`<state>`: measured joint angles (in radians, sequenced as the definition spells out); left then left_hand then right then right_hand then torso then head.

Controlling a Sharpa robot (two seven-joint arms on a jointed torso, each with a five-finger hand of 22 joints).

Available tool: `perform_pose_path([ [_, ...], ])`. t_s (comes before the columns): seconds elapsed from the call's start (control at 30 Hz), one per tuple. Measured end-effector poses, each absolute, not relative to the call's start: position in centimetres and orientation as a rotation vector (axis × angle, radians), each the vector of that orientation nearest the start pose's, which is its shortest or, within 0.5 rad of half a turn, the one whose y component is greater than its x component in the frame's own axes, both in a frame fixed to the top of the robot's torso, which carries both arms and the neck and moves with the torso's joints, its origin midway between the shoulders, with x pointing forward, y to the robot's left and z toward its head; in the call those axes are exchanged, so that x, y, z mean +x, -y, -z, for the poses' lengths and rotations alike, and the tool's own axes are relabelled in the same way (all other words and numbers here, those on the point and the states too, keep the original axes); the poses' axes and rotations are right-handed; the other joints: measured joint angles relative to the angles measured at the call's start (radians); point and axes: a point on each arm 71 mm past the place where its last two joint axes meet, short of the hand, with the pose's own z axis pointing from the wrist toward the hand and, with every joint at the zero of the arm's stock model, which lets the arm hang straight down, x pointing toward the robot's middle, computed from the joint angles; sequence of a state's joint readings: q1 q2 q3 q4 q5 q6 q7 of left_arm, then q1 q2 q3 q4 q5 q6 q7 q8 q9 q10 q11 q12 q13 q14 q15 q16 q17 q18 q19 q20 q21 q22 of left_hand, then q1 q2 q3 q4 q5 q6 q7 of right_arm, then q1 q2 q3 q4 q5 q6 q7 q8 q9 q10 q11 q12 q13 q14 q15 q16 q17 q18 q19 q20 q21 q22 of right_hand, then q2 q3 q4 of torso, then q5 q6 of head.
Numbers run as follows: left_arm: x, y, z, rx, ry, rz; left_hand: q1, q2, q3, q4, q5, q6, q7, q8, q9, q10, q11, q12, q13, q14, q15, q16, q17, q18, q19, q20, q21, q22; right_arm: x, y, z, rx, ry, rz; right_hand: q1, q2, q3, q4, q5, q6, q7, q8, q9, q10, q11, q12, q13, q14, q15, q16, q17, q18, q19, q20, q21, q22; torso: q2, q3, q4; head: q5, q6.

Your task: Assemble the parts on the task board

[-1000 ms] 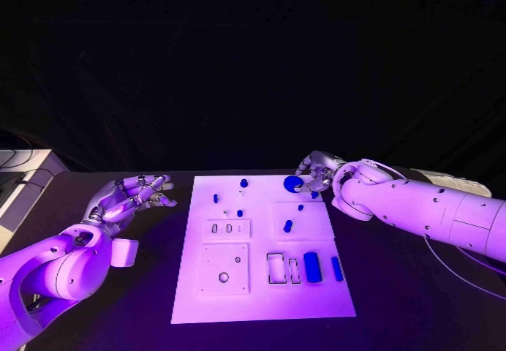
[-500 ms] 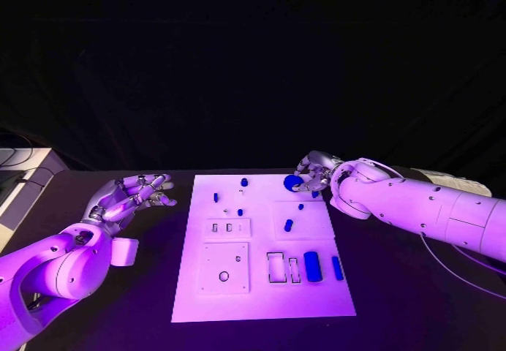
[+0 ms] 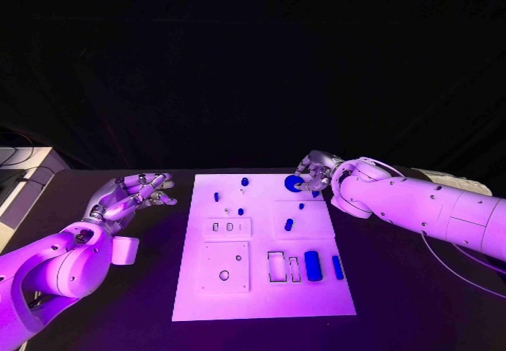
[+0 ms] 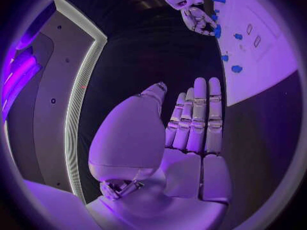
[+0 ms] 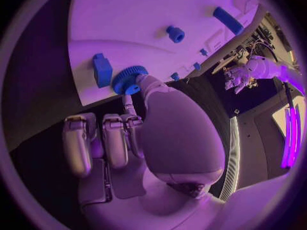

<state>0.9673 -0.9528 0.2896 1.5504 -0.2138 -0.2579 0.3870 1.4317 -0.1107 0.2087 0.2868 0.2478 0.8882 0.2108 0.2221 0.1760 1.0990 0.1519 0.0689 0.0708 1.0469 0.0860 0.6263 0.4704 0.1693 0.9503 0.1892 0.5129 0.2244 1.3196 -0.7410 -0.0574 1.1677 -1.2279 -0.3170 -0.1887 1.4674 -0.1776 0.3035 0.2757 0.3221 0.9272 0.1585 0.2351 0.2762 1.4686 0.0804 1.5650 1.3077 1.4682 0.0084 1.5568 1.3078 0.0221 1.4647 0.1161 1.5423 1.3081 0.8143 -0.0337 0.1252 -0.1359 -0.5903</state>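
Barely shifted, right hand (image 3: pixel 313 173) pinches blue gear (image 3: pixel 293 183) at task board (image 3: pixel 264 292) far edge; left hand (image 3: pixel 131 196) fingers apart.

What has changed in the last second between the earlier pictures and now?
Almost nothing. The right hand still holds the blue gear at the far right corner of the board, at most a touch nearer the board. The left hand stays open beside the board, and the other parts have not moved.

Violet light washes the scene. The task board (image 3: pixel 264 241) glows brightest against a near-black backdrop and dim tabletop (image 3: pixel 401 292). Both wrist views bulge, bending straight edges, with dark, soft rims.
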Motion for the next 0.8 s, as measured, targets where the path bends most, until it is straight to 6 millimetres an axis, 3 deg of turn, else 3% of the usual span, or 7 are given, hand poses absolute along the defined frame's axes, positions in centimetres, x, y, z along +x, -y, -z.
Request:
perform_pose_path([
  [0.3, 48.3, -26.5, 16.1, -1.013, -1.279, 1.549, 0.0, 0.0, 0.003, -0.003, 0.0, 0.0, 0.0, 0.0, 0.0, -0.004, -0.004, 0.0, 0.0, 0.0, 0.0, 0.004, 0.0, 0.0, 0.0, 0.0, 0.0, 0.0, 56.5, 27.0, 15.0, 0.205, -1.638, -0.427, -0.005, -0.005, 0.114, -0.041, 0.009, 0.003, 0.001, -0.011, -0.002, -0.003, -0.003, 0.0, 0.0, -0.003, -0.003, 0.0, 0.0, 0.0, 0.0, -0.007, 0.004, 0.0, 0.0, 0.0, -0.0002, 0.0, 0.002],
  [0.53, 48.3, -26.5, 16.2, -1.013, -1.279, 1.548, 0.0, 0.0, 0.003, -0.003, 0.0, 0.0, 0.0, 0.0, 0.0, -0.004, -0.004, 0.0, 0.0, 0.0, 0.0, 0.004, 0.0, 0.0, 0.0, 0.0, 0.0, 0.0, 55.9, 26.3, 14.9, 0.167, -1.607, -0.439, -0.032, -0.032, 0.134, -0.053, -0.009, 0.004, 0.0, -0.011, -0.002, -0.003, -0.003, 0.0, 0.0, -0.003, -0.003, 0.0, 0.0, 0.0, 0.0, -0.007, 0.011, 0.0, -0.001, -0.0011, -0.0001, -0.002, 0.006],
  [0.73, 48.3, -26.5, 16.2, -1.014, -1.279, 1.548, 0.0, 0.0, 0.003, -0.003, 0.0, 0.0, 0.0, 0.0, 0.0, -0.007, 0.0, 0.0, 0.0, 0.0, 0.0, 0.004, 0.001, 0.0, 0.0, 0.0, 0.0, 0.001, 55.1, 25.3, 14.3, 0.123, -1.543, -0.46, -0.04, -0.04, 0.139, -0.057, -0.009, 0.015, 0.001, -0.011, -0.001, -0.003, -0.003, 0.0, 0.0, -0.003, -0.003, 0.0, 0.0, 0.0, 0.0, -0.007, 0.016, 0.0, -0.001, -0.0017, -0.0005, -0.002, 0.011],
  [0.8, 48.3, -26.5, 16.2, -1.013, -1.279, 1.548, 0.0, 0.0, 0.003, -0.003, 0.0, 0.0, 0.0, 0.0, 0.0, -0.007, 0.0, 0.0, 0.0, 0.0, 0.0, 0.004, 0.001, 0.0, 0.0, 0.0, 0.0, 0.001, 54.8, 24.9, 14.1, 0.105, -1.522, -0.469, -0.044, -0.044, 0.139, -0.057, -0.006, 0.021, 0.001, -0.011, -0.001, -0.003, -0.003, 0.0, 0.0, -0.003, -0.003, 0.0, 0.0, -0.01, 0.0, -0.007, 0.023, 0.0, -0.002, -0.0017, -0.0009, -0.002, 0.012],
])
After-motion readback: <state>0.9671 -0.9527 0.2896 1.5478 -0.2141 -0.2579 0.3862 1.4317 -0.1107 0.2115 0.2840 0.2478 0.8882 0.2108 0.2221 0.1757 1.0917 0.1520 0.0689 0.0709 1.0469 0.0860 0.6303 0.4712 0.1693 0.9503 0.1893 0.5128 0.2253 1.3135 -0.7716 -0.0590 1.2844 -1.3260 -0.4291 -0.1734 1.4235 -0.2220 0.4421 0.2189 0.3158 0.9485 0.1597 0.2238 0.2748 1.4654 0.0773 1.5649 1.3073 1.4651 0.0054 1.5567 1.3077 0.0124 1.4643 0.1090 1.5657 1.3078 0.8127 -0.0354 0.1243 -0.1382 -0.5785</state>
